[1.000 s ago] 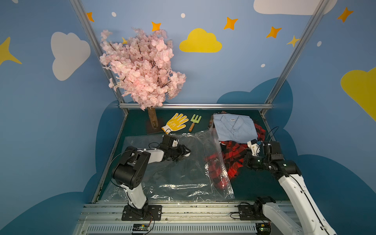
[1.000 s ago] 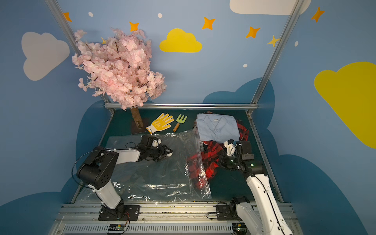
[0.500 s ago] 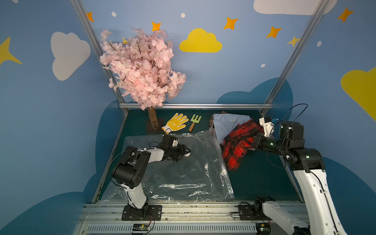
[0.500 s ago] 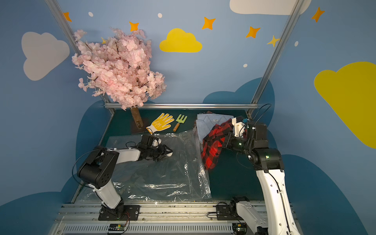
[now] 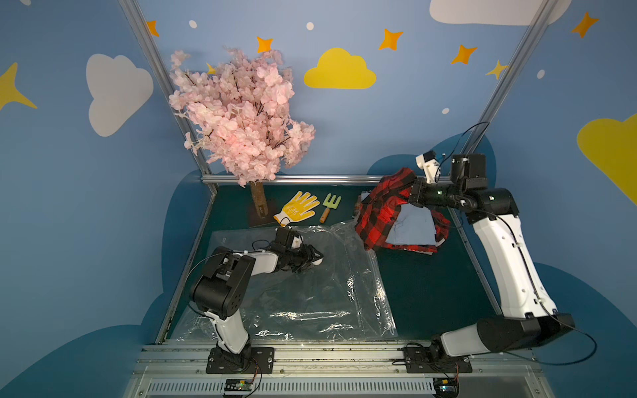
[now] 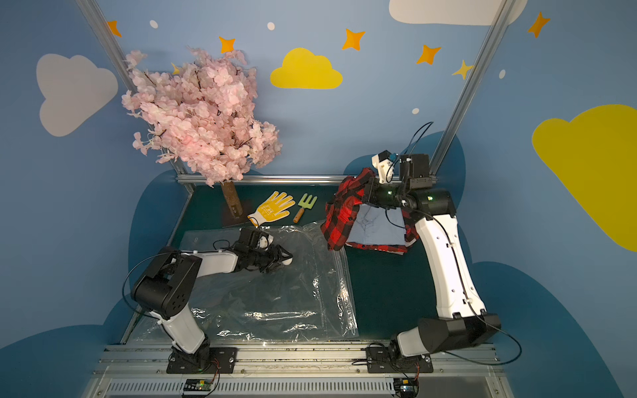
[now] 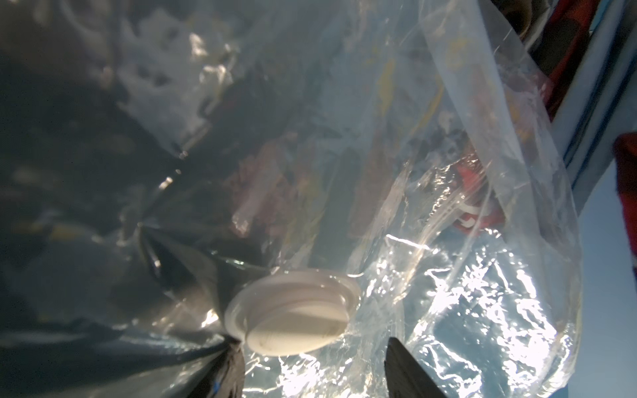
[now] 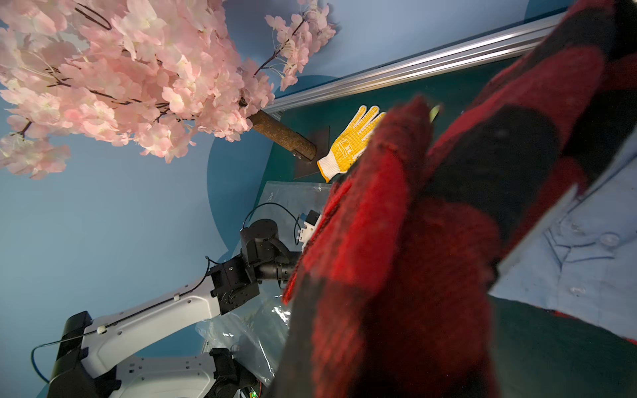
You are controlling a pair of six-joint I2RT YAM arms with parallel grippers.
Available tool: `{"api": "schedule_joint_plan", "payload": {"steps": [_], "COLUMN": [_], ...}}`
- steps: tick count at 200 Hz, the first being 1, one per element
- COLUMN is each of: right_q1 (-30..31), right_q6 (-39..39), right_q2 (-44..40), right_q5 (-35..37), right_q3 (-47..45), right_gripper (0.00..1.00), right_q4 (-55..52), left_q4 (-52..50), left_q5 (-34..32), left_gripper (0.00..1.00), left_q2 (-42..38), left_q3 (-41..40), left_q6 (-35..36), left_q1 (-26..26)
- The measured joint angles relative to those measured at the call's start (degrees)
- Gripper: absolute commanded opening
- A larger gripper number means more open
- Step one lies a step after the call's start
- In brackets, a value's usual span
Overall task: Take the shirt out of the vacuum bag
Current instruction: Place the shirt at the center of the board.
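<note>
The clear vacuum bag [image 5: 310, 303] [image 6: 275, 296] lies flat on the green table, its zip edge towards the right. My left gripper [image 5: 312, 256] [image 7: 313, 344] rests low on the bag, open. Its fingers stand either side of the white valve disc [image 7: 293, 313], one fingertip [image 7: 232, 348] touching the rim. My right gripper [image 5: 412, 189] [image 6: 365, 193] is raised at the back right, shut on the red-and-black plaid shirt [image 5: 379, 213] [image 8: 396, 275]. The shirt hangs clear of the bag and hides the fingers.
A folded light blue shirt [image 5: 410, 224] lies under the hanging shirt, with more red plaid cloth [image 5: 413, 246] showing at its edges. A yellow glove [image 5: 298, 208], a small green rake [image 5: 329, 206] and the pink blossom tree [image 5: 241, 117] stand at the back. Metal rails edge the table.
My right gripper has risen and moved to the back right, pulling the plaid shirt away from the bag's mouth and up over the blue shirt. The left gripper has stayed put.
</note>
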Motion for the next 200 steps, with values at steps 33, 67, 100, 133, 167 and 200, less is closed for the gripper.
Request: {"api": "schedule_joint_plan", "payload": {"steps": [33, 67, 100, 133, 167, 200], "right_q1": [0.0, -1.2, -7.1, -15.4, -19.1, -20.3], "right_q6": [-1.0, -2.4, -2.4, -1.2, -1.8, -3.0], "right_q2": [7.7, 12.9, 13.1, 13.1, 12.7, 11.0], "right_q5": [-0.5, -0.5, -0.7, -1.7, -3.1, -3.1], "right_q3": [6.6, 8.0, -3.1, -17.0, -23.4, -27.8], "right_gripper": [0.0, 0.0, 0.0, 0.0, 0.0, 0.05], "right_q4": [2.7, 6.6, 13.4, 18.8, 22.1, 23.4], "left_q4": [-0.2, -0.3, -0.8, -1.6, -2.2, -2.3], "left_q5": [0.3, 0.6, 0.7, 0.7, 0.8, 0.8], "left_gripper": [0.66, 0.66, 0.66, 0.65, 0.65, 0.65], "left_q2": [0.2, 0.3, 0.4, 0.6, 0.8, 0.8], "left_q3": [0.2, 0.3, 0.6, 1.1, 1.5, 1.5], "left_q6": [0.0, 0.0, 0.0, 0.3, 0.4, 0.4], "left_q1": [0.1, 0.3, 0.3, 0.3, 0.3, 0.3]}}
